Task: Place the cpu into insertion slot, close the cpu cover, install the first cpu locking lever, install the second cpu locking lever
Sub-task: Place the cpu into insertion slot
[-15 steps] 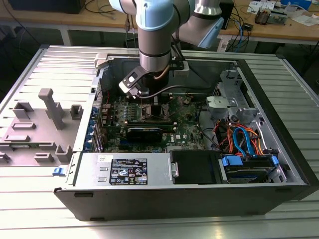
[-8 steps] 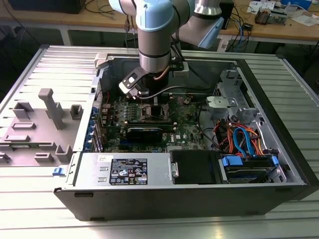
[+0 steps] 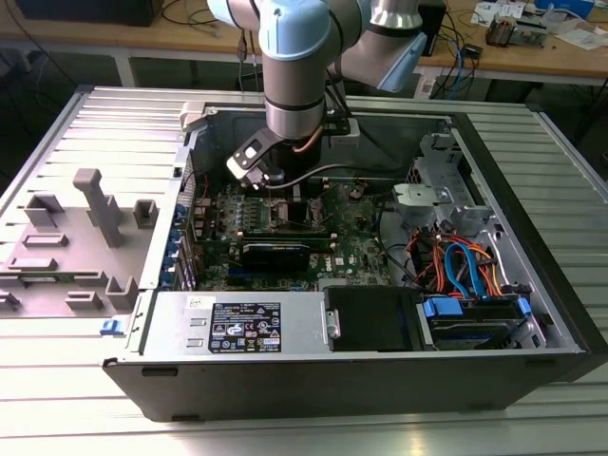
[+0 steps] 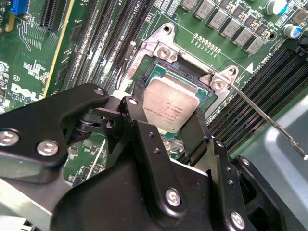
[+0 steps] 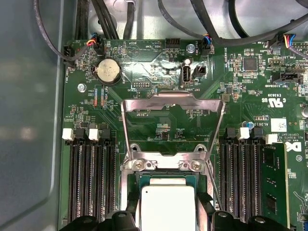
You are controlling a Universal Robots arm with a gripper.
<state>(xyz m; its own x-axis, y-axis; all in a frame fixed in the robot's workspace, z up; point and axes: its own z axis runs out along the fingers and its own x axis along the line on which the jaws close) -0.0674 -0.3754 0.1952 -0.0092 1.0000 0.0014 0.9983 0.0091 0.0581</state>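
Arm [image 3: 294, 85] hung into the open computer case [image 3: 285, 380], with the gripper [image 3: 283, 190] low over the green board [image 3: 356, 237]. In both wrist views we saw the gripper [image 4: 169, 103] [image 5: 167, 212] pinching the cpu [image 4: 172, 96] [image 5: 166, 202]. One black finger [image 4: 198, 132] was against one edge and the other against the opposite edge, with no gap we could make out. The cpu sat right over the socket [image 4: 186, 68] [image 5: 166, 162], silver top up, roughly square to the rim. We couldn't tell whether it was fully seated or a touch above the contacts. In the first wrist view the cover [image 5: 173, 102] was flipped open and swung back off the socket, on the side away from the gripper. The board showed through its window. One thin wire lever [image 4: 262, 118] [image 5: 215, 185] stuck out from a socket corner, not hooked over the cover, running past the memory slots [image 4: 272, 70] [image 5: 240, 183]. A coin battery [image 5: 108, 71] sat beyond the cover.
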